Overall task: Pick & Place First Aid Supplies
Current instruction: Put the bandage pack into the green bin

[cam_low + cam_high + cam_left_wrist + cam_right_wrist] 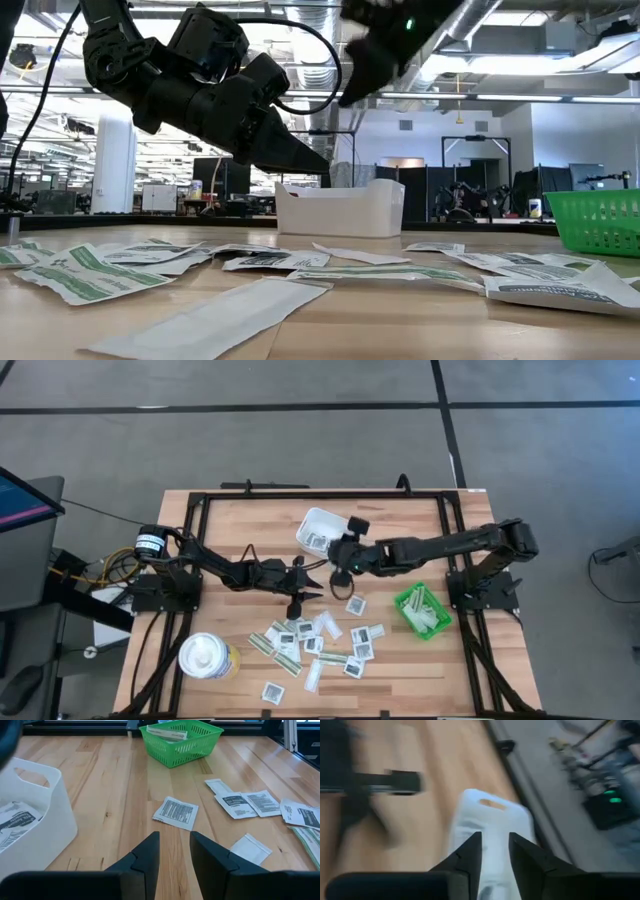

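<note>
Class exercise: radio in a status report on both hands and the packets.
Right hand empty, jaws parted, by the white tray. Left hand open, empty, above the packets scattered on the table. Nothing blocking.

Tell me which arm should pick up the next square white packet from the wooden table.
Left. Its end effector hangs open just over the scattered packets, a square white packet straight ahead. The right end effector is up by the white rectangular tray.
</note>
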Tool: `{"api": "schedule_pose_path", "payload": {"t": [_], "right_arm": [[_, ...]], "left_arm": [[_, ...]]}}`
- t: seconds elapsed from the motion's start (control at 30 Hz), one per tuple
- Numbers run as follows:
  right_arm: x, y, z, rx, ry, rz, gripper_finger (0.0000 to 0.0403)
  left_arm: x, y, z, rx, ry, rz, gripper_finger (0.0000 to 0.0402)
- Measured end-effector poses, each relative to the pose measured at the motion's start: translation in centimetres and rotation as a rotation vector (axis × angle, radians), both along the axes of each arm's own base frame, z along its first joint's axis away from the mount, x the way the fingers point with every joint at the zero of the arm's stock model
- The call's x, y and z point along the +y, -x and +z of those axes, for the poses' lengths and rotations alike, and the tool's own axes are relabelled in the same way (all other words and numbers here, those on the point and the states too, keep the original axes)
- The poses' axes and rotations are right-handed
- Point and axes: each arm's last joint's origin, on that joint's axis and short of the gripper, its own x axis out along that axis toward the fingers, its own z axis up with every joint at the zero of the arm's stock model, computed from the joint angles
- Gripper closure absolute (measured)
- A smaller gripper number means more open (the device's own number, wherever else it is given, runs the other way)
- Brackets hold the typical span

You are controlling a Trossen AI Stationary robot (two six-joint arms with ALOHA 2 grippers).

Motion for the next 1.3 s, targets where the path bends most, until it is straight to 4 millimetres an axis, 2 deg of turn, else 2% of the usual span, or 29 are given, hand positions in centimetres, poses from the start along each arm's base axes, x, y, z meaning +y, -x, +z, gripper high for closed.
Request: {"api": "schedule_pose_path", "payload": {"t": [0.23, 0.4, 0.53, 0.67, 0.77, 0.87, 1.03, 1.13, 1.3], "right_arm": [[5.2, 1.2, -1.1, 0.103, -0.251, 0.203, 0.0295], [8.5, 1.9, -3.2, 0.113, -0.364, 0.27, 0.0295], [10.6, 2.3, -6.1, 0.123, -0.407, 0.357, 0.0296], [11.9, 2.1, -9.5, 0.165, -0.428, 0.376, 0.0296], [12.4, 1.2, -11.4, 0.162, -0.445, 0.402, 0.0296], [12.3, 0.3, -13.0, 0.173, -0.46, 0.446, 0.0296], [11.6, 0.2, -14.0, 0.224, -0.513, 0.419, 0.0296], [11.2, 0.3, -15.0, 0.283, -0.567, 0.437, 0.0296], [10.7, 0.2, -16.4, 0.307, -0.548, 0.445, 0.0296]], "left_arm": [[0.0, 0.0, -0.1, 0.014, 0.04, 0.007, 0.0294], [-0.6, 0.1, -0.1, 0.035, 0.233, 0.015, 0.0294], [-2.3, 0.4, -0.5, 0.119, 0.386, -0.092, 0.0294], [-4.4, 0.8, -0.8, 0.153, 0.384, -0.094, 0.0294], [-4.9, 0.7, -1.0, 0.15, 0.38, -0.044, 0.0294], [-5.1, 0.6, -2.0, 0.191, 0.394, -0.026, 0.0294], [-4.7, -0.1, -4.6, 0.259, 0.4, 0.052, 0.0294], [-4.4, -0.9, -5.0, 0.248, 0.396, 0.079, 0.0294], [-4.3, -1.2, -4.7, 0.246, 0.39, 0.073, 0.0294]]}}
